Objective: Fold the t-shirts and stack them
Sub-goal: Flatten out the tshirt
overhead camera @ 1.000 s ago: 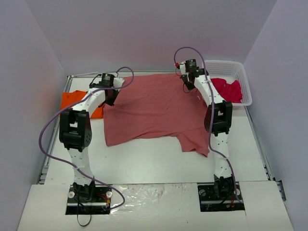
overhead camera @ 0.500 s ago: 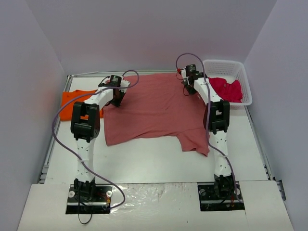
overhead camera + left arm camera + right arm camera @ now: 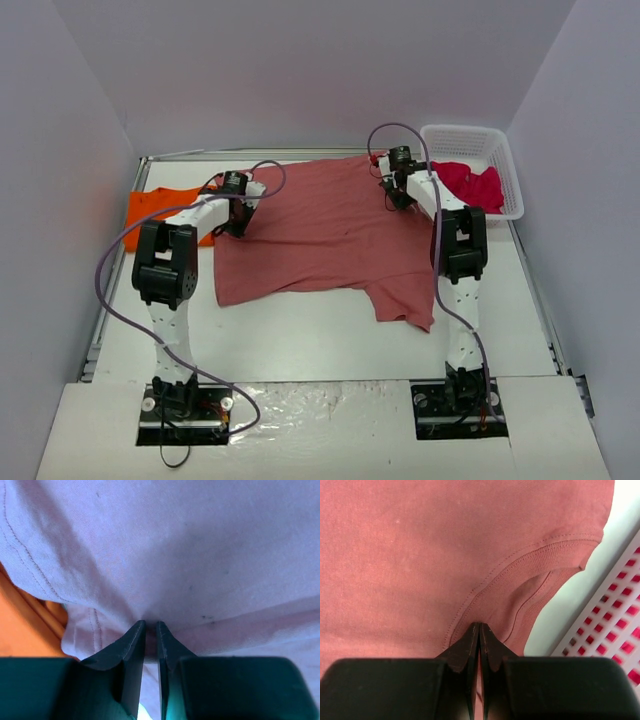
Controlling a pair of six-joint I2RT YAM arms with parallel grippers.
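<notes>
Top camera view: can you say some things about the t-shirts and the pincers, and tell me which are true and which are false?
1. The brick-red t-shirt lies spread on the table. True.
2. The orange t-shirt is in the basket. False: it lies on the table, left of the red one.
3. The crimson-pink t-shirt sits in the basket. True.
4. The right pincer is wide open. False: it is shut on the red shirt's collar.
5. The left pincer pinches the red shirt's cloth. True.
</notes>
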